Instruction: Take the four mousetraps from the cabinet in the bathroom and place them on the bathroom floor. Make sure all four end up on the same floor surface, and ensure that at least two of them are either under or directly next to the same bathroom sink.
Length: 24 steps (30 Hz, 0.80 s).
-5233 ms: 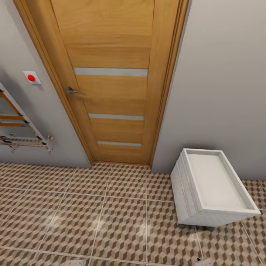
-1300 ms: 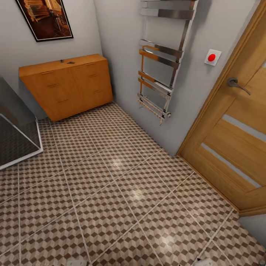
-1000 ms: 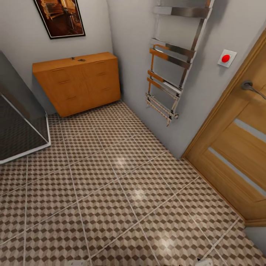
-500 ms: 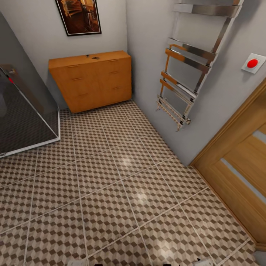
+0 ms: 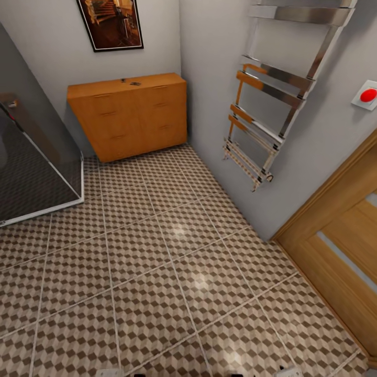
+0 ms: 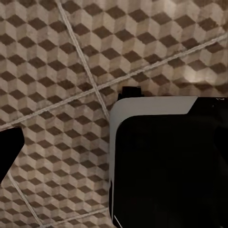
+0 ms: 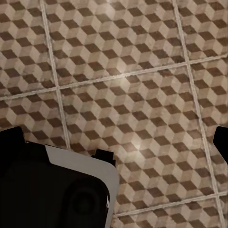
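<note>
The orange-brown cabinet [image 5: 131, 115] stands shut against the far wall, under a framed picture. Two small dark things [image 5: 131, 82] lie on its top, too small to name; the mousetraps are otherwise out of view. The cube-patterned bathroom floor [image 5: 157, 251] stretches from me to the cabinet. The bathroom sink is out of view. My right gripper [image 7: 114, 137] hangs open over the tiles, with dark fingertips [image 7: 9, 135] at both picture edges and nothing between. My left gripper [image 6: 114, 152] also points at the floor, one dark fingertip [image 6: 6, 153] far out at the edge.
A glass shower enclosure [image 5: 31, 167] with a dark floor stands at the left. A chrome towel rail [image 5: 267, 115] hangs on the right wall, with a red button [image 5: 368, 95] and a wooden door [image 5: 340, 251] beyond it. My own white and black body [image 6: 166, 161] shows in both wrist views.
The whole head view has swung from the door and a white unit to the cabinet corner. In the last half second it shifted only slightly; nothing in the room moved.
</note>
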Available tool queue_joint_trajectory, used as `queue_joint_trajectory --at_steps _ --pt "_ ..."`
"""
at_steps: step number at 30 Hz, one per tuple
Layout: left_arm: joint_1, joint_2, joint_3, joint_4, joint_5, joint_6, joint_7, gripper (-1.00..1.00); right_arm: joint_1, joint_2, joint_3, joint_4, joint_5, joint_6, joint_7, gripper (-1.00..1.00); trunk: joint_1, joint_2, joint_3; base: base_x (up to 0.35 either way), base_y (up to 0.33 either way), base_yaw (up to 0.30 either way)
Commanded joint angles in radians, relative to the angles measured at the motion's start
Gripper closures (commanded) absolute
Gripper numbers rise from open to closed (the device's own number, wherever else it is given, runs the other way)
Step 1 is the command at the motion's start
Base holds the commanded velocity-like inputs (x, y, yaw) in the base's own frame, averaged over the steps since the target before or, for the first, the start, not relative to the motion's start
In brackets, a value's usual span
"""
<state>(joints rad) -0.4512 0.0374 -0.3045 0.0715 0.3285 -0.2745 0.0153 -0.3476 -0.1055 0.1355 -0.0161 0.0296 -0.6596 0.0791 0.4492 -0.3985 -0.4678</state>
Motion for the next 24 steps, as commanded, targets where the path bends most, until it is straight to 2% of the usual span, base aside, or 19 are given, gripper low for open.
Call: queue_joint_trajectory --at_steps 1,13,24 --pt "-0.001 -0.001 -0.008 0.004 0.004 -0.006 0.001 -1.0 -0.001 0.0 0.001 0.001 0.003 -0.003 0.001 -1.0 0.001 -0.001 -0.001 0.15 0.0 0.0" --pt "-0.001 -0.001 -0.008 0.004 0.004 -0.006 0.001 -1.0 -0.001 0.0 0.001 0.001 0.003 -0.003 0.001 -1.0 0.001 -0.001 -0.001 0.15 -0.006 0.004" --pt "-0.001 -0.001 -0.008 0.004 0.004 -0.006 0.001 -1.0 -0.001 0.0 0.001 0.001 0.003 -0.003 0.001 -1.0 0.001 -0.001 -0.001 0.15 -0.087 0.215"
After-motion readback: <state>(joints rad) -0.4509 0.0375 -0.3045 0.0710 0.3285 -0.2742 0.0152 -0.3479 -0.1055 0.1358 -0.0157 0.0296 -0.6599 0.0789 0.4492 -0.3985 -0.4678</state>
